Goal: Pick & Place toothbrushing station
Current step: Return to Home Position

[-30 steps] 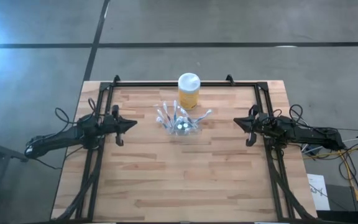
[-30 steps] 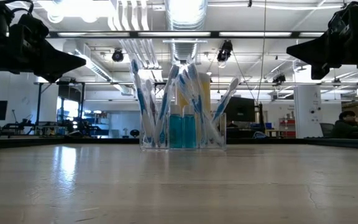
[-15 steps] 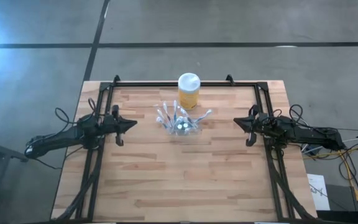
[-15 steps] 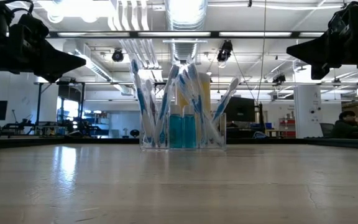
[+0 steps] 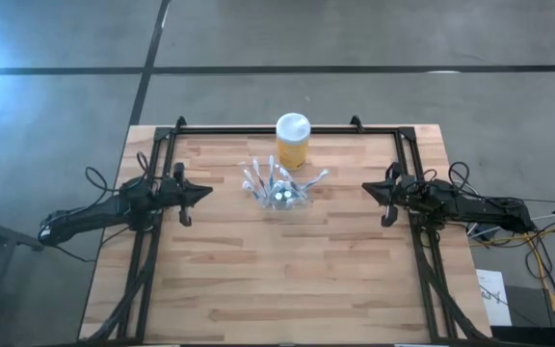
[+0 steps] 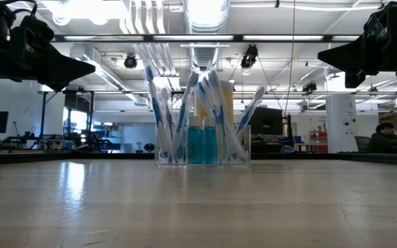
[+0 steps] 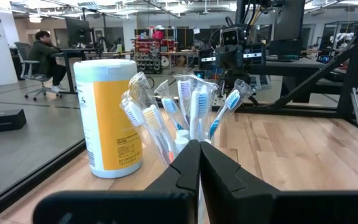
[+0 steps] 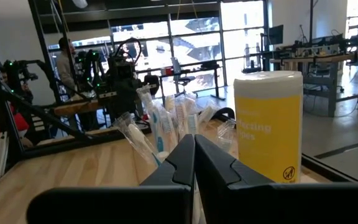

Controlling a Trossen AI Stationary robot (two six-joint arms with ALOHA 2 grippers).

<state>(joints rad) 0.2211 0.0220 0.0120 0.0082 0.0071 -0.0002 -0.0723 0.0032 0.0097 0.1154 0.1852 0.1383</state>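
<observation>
The toothbrushing station (image 5: pixel 279 191) is a small see-through holder standing on its base on the wooden table, near the far middle. It holds several wrapped toothbrushes and small white-capped tubes, and shows in the low view (image 6: pixel 202 141), the left wrist view (image 7: pixel 188 118) and the right wrist view (image 8: pixel 166 127). My left gripper (image 5: pixel 206 191) is shut and empty, above the table to the station's left. My right gripper (image 5: pixel 366 190) is shut and empty, above the table to its right. Both point at the station.
A taller yellow jar with a white lid (image 5: pixel 293 141) stands just behind the station, close to the table's far edge. A black frame (image 5: pixel 268 129) runs along the far edge and both sides. Bare wood (image 5: pixel 277 270) lies between the station and the near edge.
</observation>
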